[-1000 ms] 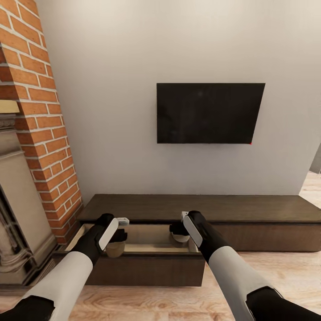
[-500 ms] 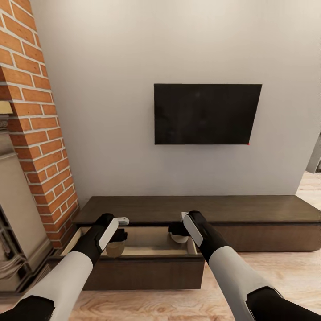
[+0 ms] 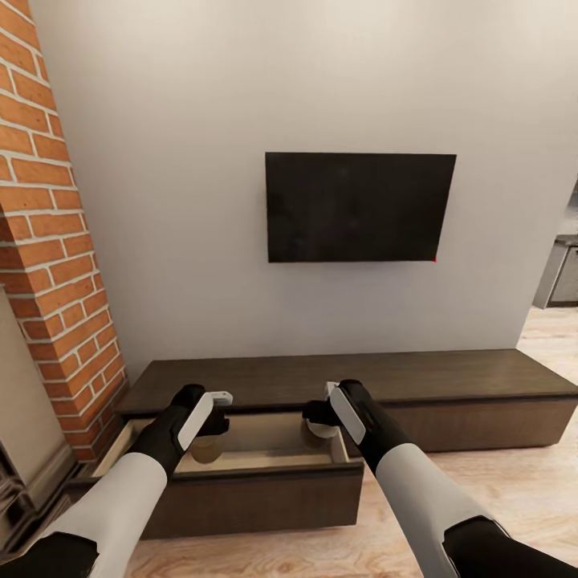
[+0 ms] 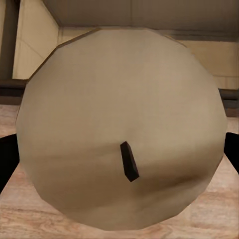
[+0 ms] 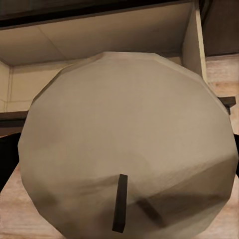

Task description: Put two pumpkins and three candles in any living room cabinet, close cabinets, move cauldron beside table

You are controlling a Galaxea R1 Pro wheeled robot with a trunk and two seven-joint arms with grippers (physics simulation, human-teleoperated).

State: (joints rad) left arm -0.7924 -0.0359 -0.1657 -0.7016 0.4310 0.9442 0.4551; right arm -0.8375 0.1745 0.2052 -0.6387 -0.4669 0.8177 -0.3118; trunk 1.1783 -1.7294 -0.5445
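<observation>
The dark brown cabinet (image 3: 417,373) runs along the wall, with its left drawer (image 3: 265,437) pulled open. Above that drawer, my left gripper (image 3: 210,432) is shut on a tan candle (image 3: 205,448). My right gripper (image 3: 321,419) is shut on a paler candle (image 3: 324,429) over the drawer's right end. In the left wrist view the candle (image 4: 119,124) shows its round top and dark wick, with dark fingers (image 4: 7,159) at its sides. The right wrist view has the other candle (image 5: 124,149) over the pale drawer floor (image 5: 59,45). Pumpkins, cauldron and table are out of view.
A brick fireplace (image 3: 48,241) stands just left of the cabinet. A black TV (image 3: 360,207) hangs on the wall above it. Light wood floor (image 3: 514,490) spreads to the right, and grey kitchen units (image 3: 562,277) show at the far right edge.
The whole picture has shifted left, so the camera has moved; more of the room's right side shows. Both arms hold the same pose, each with its candle over the open drawer.
</observation>
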